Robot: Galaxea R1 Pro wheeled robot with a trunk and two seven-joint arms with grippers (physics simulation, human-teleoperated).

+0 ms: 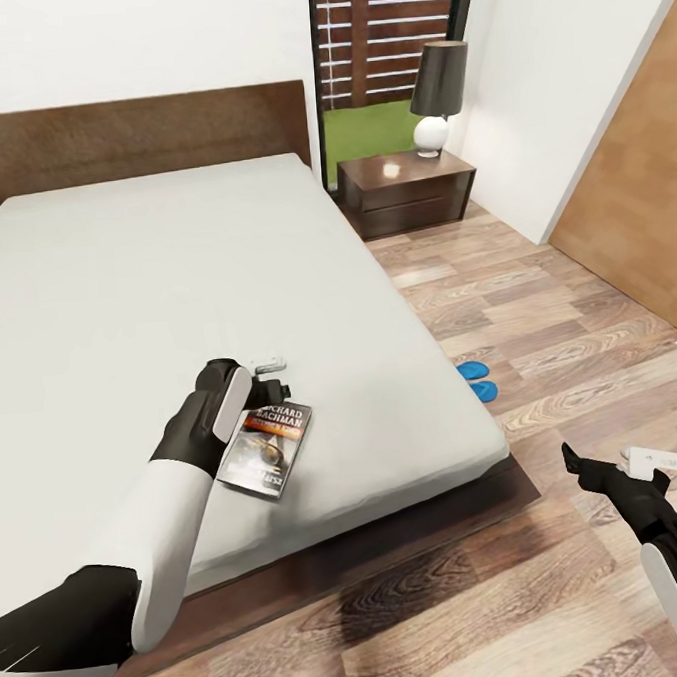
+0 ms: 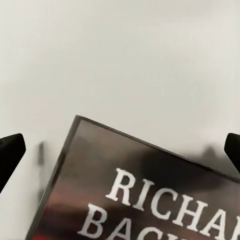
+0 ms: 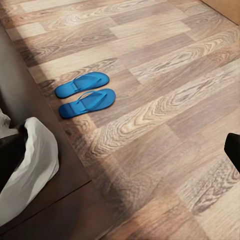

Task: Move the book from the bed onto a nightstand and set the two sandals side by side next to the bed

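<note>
The book (image 1: 267, 448), dark-covered with an orange band and white lettering, lies flat on the bed's grey mattress (image 1: 175, 278) near its foot edge. My left gripper (image 1: 269, 378) hovers open over the book's top edge. In the left wrist view the cover (image 2: 150, 195) sits between and beyond the spread dark fingertips (image 2: 10, 152). The two blue sandals (image 1: 477, 380) lie side by side on the wood floor close to the bed's right side, and also appear as sandals (image 3: 85, 94) in the right wrist view. My right gripper (image 1: 617, 462) hangs open and empty above the floor at the lower right.
A dark brown nightstand (image 1: 407, 189) with a black-shaded lamp (image 1: 436, 97) stands right of the headboard, under a window. A wooden door panel (image 1: 641, 200) lines the right wall. The bed's dark frame (image 1: 391, 536) juts out along the foot edge.
</note>
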